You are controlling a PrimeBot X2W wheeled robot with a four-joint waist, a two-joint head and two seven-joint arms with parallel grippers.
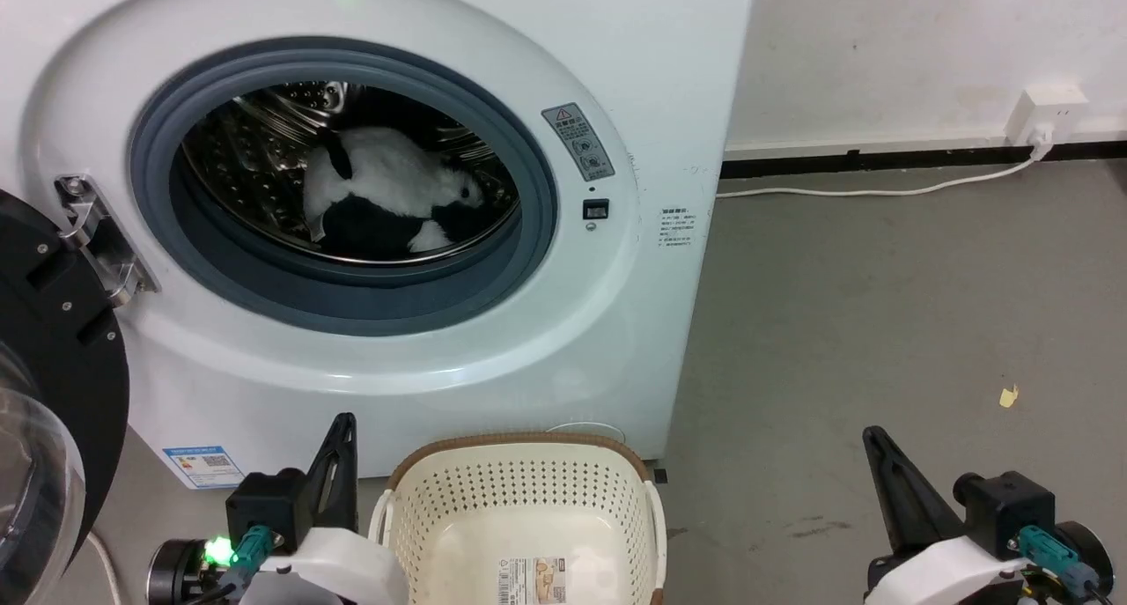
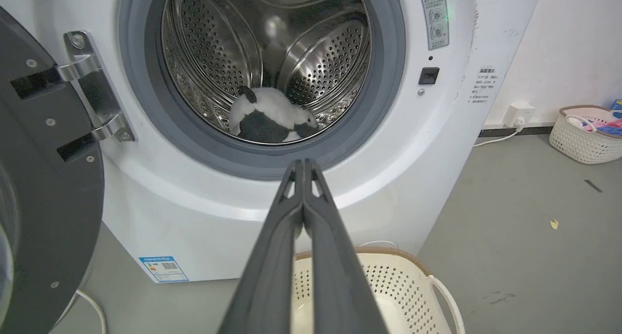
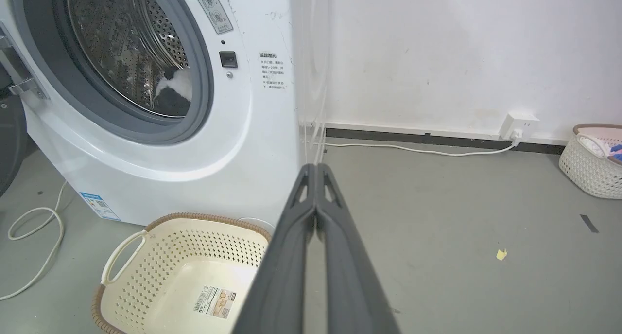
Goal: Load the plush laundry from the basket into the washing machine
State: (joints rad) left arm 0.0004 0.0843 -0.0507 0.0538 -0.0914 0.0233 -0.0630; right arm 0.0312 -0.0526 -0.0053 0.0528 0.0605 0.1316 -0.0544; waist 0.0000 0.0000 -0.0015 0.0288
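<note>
Though fluffy, panda (image 1: pixel 387 187) in (steel) drum (image 1: pixel 242 151)

We hold our left gripper (image 1: pixel 345 424) low at our left side, jaws pressed together and empty, long dark fingers (image 2: pixel 272 256) pointing forward, our right gripper (image 1: pixel 872 433) low at our right, jaws likewise closed on nothing, white wrist housings (image 1: pixel 348 563) behind both, well apart

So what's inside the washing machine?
The plush panda lies low in the shiny steel drum. The grey door seal hides the drum's front bottom, so anything under the panda cannot be seen.
</note>
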